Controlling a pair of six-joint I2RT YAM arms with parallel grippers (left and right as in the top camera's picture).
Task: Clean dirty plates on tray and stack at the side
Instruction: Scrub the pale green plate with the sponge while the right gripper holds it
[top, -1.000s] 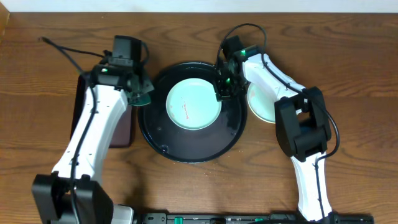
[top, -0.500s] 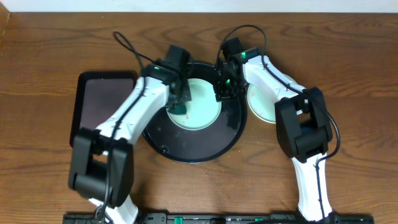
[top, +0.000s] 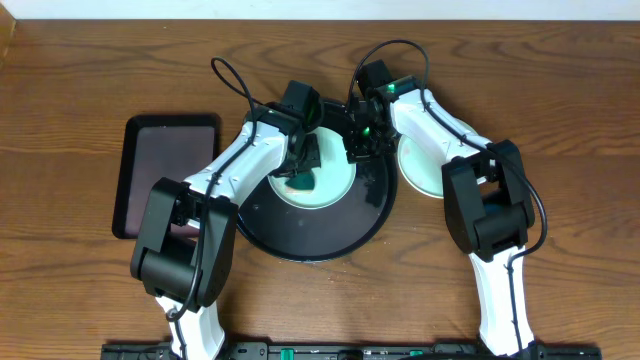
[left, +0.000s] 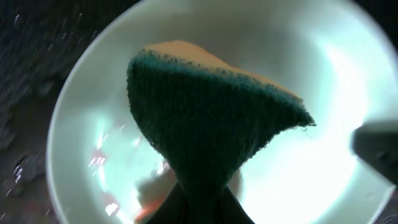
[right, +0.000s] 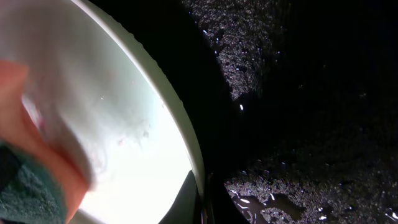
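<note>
A pale aqua plate (top: 335, 180) lies in the round black tray (top: 300, 235). My left gripper (top: 300, 172) is shut on a green sponge (top: 300, 184) with a yellow-orange back and presses it onto this plate. In the left wrist view the sponge (left: 211, 118) covers the middle of the plate (left: 323, 81), with red smears beside the jaws (left: 202, 208). My right gripper (top: 358, 148) is shut on the plate's right rim. In the right wrist view its fingers (right: 202, 202) clamp the rim of the plate (right: 124, 124) over the wet tray (right: 311, 124).
A pale plate (top: 420, 170) lies on the wooden table just right of the round tray, partly under my right arm. A smaller rectangular black tray (top: 165, 170) lies at the left. Water drops and puddles cover the round tray's floor.
My left arm has swung right from beside the rectangular tray onto the aqua plate, carrying the sponge, and moved further across it. The right gripper has stayed on the rim.
</note>
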